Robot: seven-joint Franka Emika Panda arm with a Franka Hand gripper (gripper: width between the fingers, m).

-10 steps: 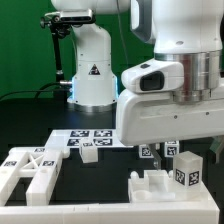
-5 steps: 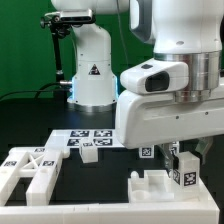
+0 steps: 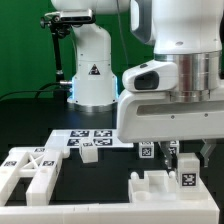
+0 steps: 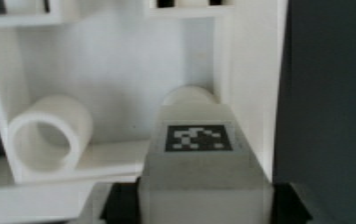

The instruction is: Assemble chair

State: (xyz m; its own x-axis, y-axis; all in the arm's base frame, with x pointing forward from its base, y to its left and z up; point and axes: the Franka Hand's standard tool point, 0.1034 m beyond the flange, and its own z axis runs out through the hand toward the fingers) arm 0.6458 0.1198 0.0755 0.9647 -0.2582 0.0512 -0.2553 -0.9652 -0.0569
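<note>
My gripper point(image 3: 187, 163) is shut on an upright white tagged chair post point(image 3: 186, 180) and holds it low at the exterior view's right. The post is right next to a chunky slotted white chair piece point(image 3: 150, 186); whether they touch I cannot tell. In the wrist view the post point(image 4: 196, 135) fills the gap between the dark fingers of my gripper point(image 4: 193, 205), tag facing the camera. Beyond it lie a white recessed panel point(image 4: 104, 70) and a short white cylinder point(image 4: 47, 135).
A cross-braced white frame point(image 3: 28, 166) lies at the exterior view's left front. A small white block point(image 3: 89, 153) sits by the marker board point(image 3: 85, 136). The arm's white base point(image 3: 92, 75) stands behind, and the table is black.
My gripper has turned in place with the post in it. The other parts have not moved.
</note>
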